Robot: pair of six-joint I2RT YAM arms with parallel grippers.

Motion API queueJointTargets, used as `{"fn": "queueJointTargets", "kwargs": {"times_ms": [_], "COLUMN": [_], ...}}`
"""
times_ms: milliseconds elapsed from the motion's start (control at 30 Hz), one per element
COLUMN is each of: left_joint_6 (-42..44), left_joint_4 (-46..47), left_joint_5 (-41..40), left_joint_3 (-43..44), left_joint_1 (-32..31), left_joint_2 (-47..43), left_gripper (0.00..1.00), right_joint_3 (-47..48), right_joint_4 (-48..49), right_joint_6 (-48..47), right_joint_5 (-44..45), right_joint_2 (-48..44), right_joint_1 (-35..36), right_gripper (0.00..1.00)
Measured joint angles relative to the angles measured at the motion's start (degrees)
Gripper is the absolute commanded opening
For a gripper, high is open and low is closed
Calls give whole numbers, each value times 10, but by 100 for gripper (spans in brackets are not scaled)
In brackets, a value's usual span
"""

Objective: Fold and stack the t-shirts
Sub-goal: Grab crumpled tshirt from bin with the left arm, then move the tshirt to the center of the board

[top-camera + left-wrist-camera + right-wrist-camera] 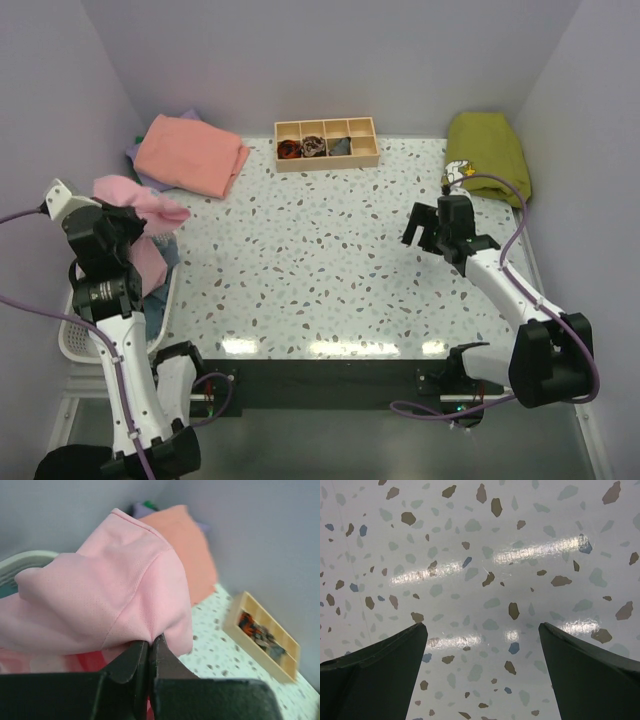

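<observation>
1. White speckled terrazzo table [330,270] lies directly under the right gripper [482,627], bare stone between its fingers.
2. Folded salmon-coral cotton t-shirt [190,152] lies beyond the left gripper [150,645], toward the back wall, on top of a lavender cloth [140,160] whose edge peeks out.
3. Olive-green folded garment [487,150] with a small white print sits behind the right gripper, in the far corner, well apart from it.
4. Light pink cotton t-shirt [110,595] is bunched and lifted off the table. Left gripper is clamped on a fold of it, the jaws pressed together with fabric pinched at the tips, and the rest of it drapes over and ahead of the fingers.
5. White plastic laundry basket [75,335] sits below the left gripper at the table's left edge, with teal cloth inside.
6. Shallow compartmented wooden tray [328,162] sits far forward of both grippers by the back wall, small dark items in it.
7. Right gripper has its jaws spread wide and holds nothing. It hangs above the table, touching nothing.
</observation>
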Motion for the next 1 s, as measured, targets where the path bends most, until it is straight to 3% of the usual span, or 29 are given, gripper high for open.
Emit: {"fn": "queueJointTargets", "kwargs": {"times_ms": [333, 467, 633, 967, 1000], "left_joint_6": [11, 3, 23, 75, 79], "left_joint_4": [153, 226, 263, 308, 317], "left_joint_5": [362, 422, 363, 12, -12], "left_joint_3": [-15, -22, -22, -6, -5], "left_joint_1": [-6, -86, -276, -563, -586], "left_joint_2": [-24, -10, 54, 381, 410], "left_gripper": [0, 0, 0, 0, 19], "right_joint_3": [3, 9, 15, 19, 19], "right_joint_4": [1, 1, 3, 4, 4], "right_joint_6": [-9, -15, -28, -73, -77], "right_joint_5": [-1, -14, -40, -55, -55], "right_joint_2": [0, 0, 0, -29, -33], "right_joint_1": [0, 0, 0, 10, 12], "right_gripper": [99, 99, 99, 99, 99]}}
